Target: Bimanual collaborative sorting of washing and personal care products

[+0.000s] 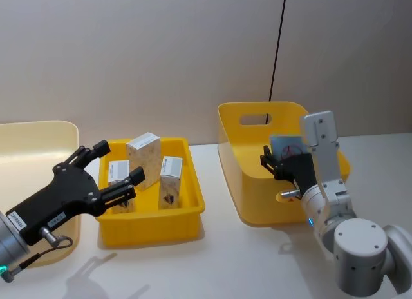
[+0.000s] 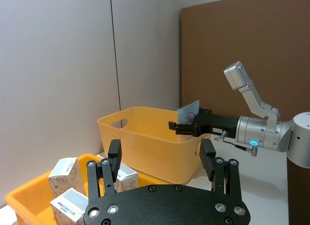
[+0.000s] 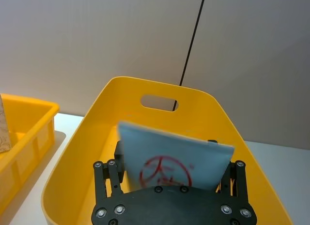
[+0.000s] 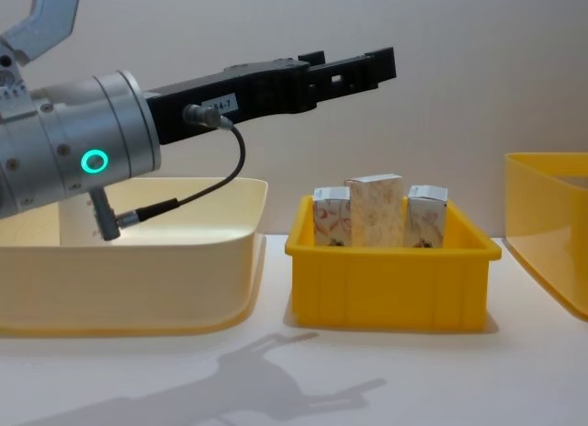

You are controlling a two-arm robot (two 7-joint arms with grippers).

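R gripper (image 1: 273, 163) open around blue tube (image 3: 175, 154) over deep yellow bin (image 1: 257, 205); L gripper (image 1: 121, 162) open above cartons (image 1: 143, 158).

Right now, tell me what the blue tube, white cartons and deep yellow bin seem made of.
Blue tube, between the right gripper's open fingers over the deep yellow bin: probably soft plastic, matte, flat crimped end. White cartons: likely paperboard, folded edges, printed. Bin: moulded plastic, slight gloss, cut-out handle. Left gripper hovers over cartons.

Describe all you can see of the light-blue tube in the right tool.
The light-blue tube looks like soft, flat plastic, with a red round logo on its face. Its wide straight end points away from the right tool, which is open around it. It is over the opening of the deep yellow bin.
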